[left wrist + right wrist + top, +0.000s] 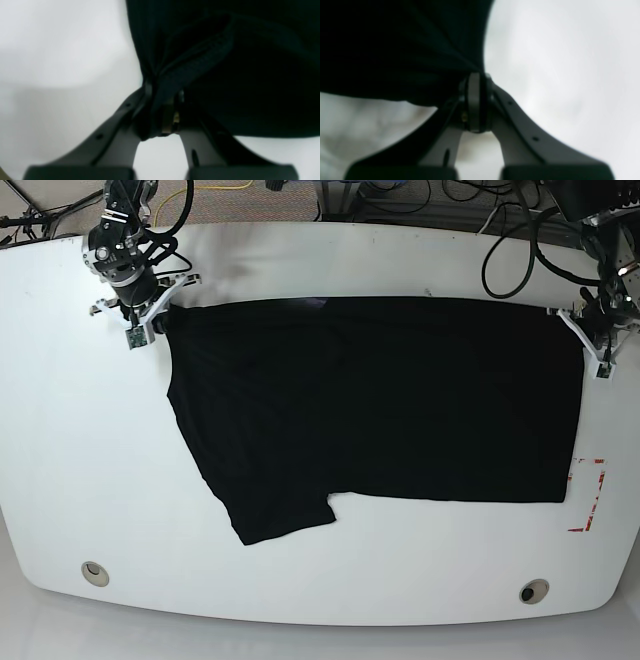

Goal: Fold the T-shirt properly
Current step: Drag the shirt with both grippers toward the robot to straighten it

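Note:
The black T-shirt (380, 400) lies flat and stretched across the white table (80, 460), with one sleeve (270, 515) sticking out toward the front. My left gripper (584, 330) is at the shirt's far right corner. In the left wrist view it (163, 110) is shut on a bunched, hemmed edge of the fabric (225, 75). My right gripper (158, 316) is at the shirt's far left corner. In the right wrist view it (477, 100) is shut on the fabric (395, 50), which pulls taut from the fingertips.
Red tape marks (590, 495) lie on the table just right of the shirt's front corner. Two round holes (95, 572) (533, 591) sit near the front edge. Cables (520, 220) run along the back edge behind the arms.

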